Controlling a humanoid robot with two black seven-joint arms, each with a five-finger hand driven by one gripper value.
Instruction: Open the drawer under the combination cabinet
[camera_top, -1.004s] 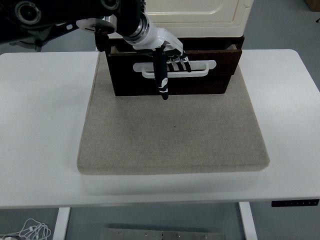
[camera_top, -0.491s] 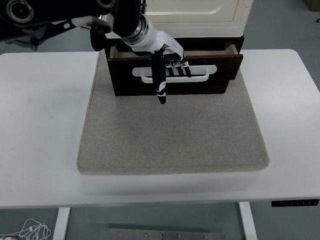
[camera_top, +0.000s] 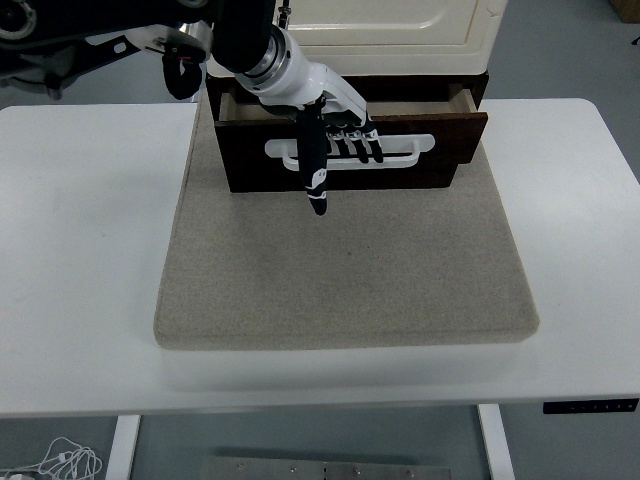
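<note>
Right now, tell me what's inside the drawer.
The drawer is open under the cream cabinet, showing part of its pale interior; its contents cannot be seen. The left hand is open at its white handle.

I see a grey felt mat lying flat on the white tabletop, covering its middle. Below the tabletop's near edge, a coil of white cable lies on the floor at left.

The mat is lying on the bench, and the cabinet is sitting behind the fingers. The drawer is sticking out under it, its handle running left and right of the fingers.
</note>
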